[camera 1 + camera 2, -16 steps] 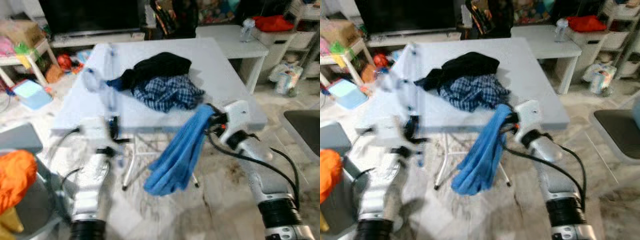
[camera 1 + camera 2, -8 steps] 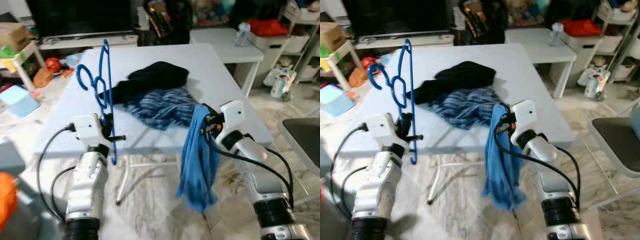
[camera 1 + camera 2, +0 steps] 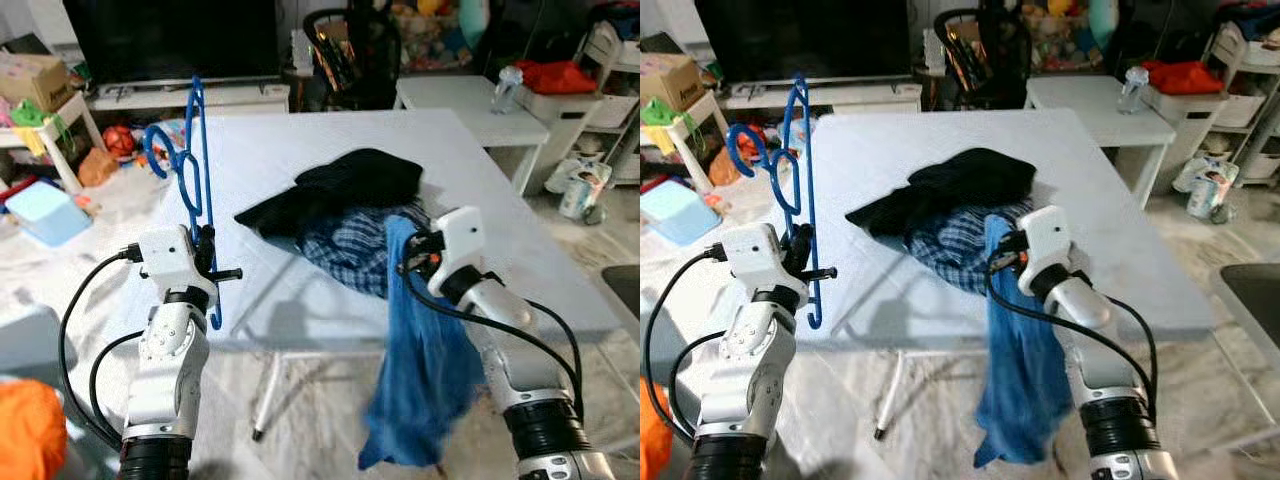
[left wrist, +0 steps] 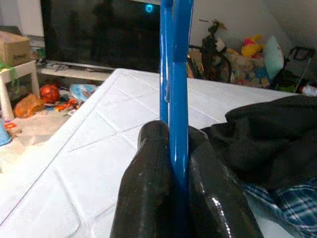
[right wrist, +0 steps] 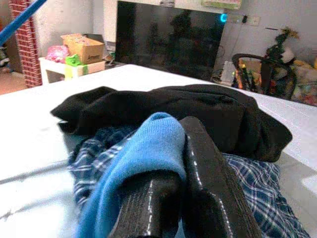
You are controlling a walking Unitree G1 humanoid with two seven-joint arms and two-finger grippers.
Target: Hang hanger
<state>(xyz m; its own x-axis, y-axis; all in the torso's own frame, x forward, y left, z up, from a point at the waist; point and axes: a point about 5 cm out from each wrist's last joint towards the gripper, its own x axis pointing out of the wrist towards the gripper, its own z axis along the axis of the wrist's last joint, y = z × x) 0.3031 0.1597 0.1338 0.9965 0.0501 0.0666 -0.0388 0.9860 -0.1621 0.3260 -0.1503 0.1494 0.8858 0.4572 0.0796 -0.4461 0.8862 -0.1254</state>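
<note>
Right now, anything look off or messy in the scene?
The clothes are loose: a black garment and a plaid shirt lie crumpled on the table. A blue cloth dangles from the right pincer past the table edge. The left pincer holds the hanger upright and bare.

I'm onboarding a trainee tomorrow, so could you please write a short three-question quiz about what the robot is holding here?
1. True or false: the left gripper holds the blue hanger upright.
2. What hangs from the right gripper? A) black garment B) blue cloth C) plaid shirt
3. Fill in: the black garment lies on the ____.

Key: 1 true. 2 B, the blue cloth. 3 table, partly over the plaid shirt.
</note>
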